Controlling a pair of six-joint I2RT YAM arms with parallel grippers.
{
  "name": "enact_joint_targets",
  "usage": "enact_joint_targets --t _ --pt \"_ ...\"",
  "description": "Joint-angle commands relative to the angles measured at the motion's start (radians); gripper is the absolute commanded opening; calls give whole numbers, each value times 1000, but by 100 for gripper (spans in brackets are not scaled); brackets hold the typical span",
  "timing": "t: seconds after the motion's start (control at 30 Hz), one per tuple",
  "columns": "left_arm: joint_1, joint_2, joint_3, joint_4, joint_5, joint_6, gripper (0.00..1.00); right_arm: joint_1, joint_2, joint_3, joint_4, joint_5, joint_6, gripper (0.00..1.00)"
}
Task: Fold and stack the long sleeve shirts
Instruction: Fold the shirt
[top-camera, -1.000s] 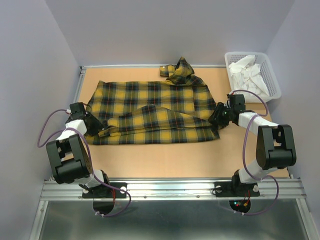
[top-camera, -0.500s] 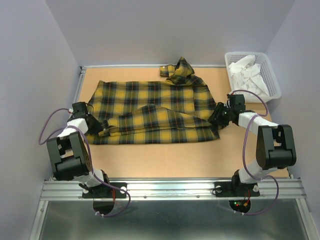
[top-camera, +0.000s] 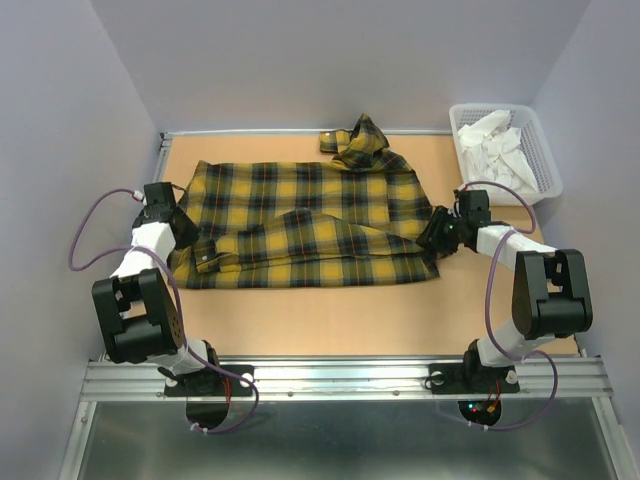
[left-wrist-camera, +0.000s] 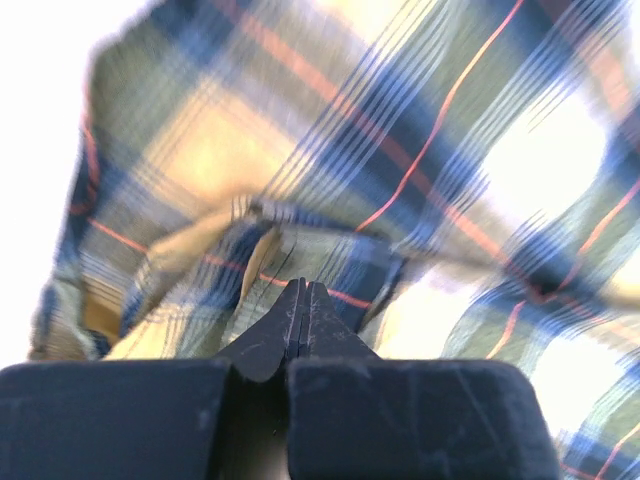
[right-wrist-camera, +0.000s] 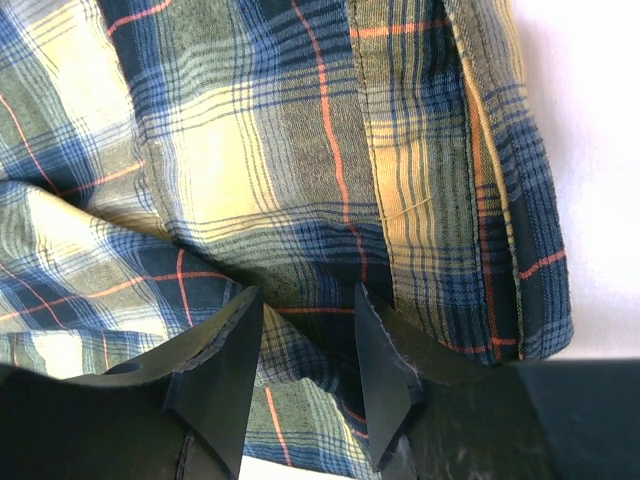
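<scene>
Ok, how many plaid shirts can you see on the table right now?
1. The plaid shirt lies spread across the table's middle, between both arms. The basket at the far right holds white items only; more could be hidden underneath.

From my overhead feed the light is even and soft, seemingly from above, with only short, faint shadows under the arms on the tan wooden tabletop (top-camera: 320, 320). That view is sharp throughout. My left wrist feed is poor: the yellow and dark plaid cloth shirt (left-wrist-camera: 400, 180) is smeared by blur, and the top left corner and several pale squares are blown out to white. My right wrist feed is crisp on the weave, though the table at its right edge is overexposed, nearly pure white.
</scene>
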Motion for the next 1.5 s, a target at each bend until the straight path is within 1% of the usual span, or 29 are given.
enact_joint_targets --t 0.0,0.17,0.33,0.37,0.4,0.43,0.53,0.57,0.63,0.8,0.97,1.17,1.3,1.33,1.37,1.4,1.47 --pt "-19 -74 117 -76 -112 44 0 -1 14 -19 16 28 2 47" --pt "-51 -56 194 -131 -195 71 0 -1 20 -19 16 37 4 47" --pt "-66 -43 180 -154 -195 45 0 -1 12 -21 16 39 3 47" --pt "-71 -48 154 -147 -190 42 7 -1 11 -21 16 37 1 47" --pt "-73 -48 140 -141 -187 39 18 -1 9 -22 16 35 2 47" --pt "-71 -48 128 -136 -186 31 39 1 6 -21 16 35 1 47" --pt "-73 -37 83 -127 -167 25 73 1 8 -21 16 34 1 47" --pt "-73 -34 68 -107 -158 19 78 -1 8 -19 16 32 1 47" --pt "-73 -27 31 -81 -144 18 80 -1 8 -18 18 28 1 47" --pt "-73 32 16 2 -92 22 81 1 20 -13 18 16 1 47" --pt "-71 87 7 39 -91 31 80 -1 14 -16 18 20 -1 47" --pt "-73 110 -9 71 -101 37 80 -1 25 -16 19 14 -1 47" --pt "-71 124 -7 67 -98 37 72 -1 31 -13 18 14 -4 47" --pt "-73 121 -9 65 -97 37 65 1 29 -12 18 15 -2 47" --pt "-73 118 -10 67 -94 31 61 -1 31 -13 19 19 -2 47" --pt "-74 113 -15 65 -92 28 55 1 31 -15 19 23 -2 47" --pt "-76 110 -13 59 -78 25 48 -1 32 -13 19 25 -2 47"
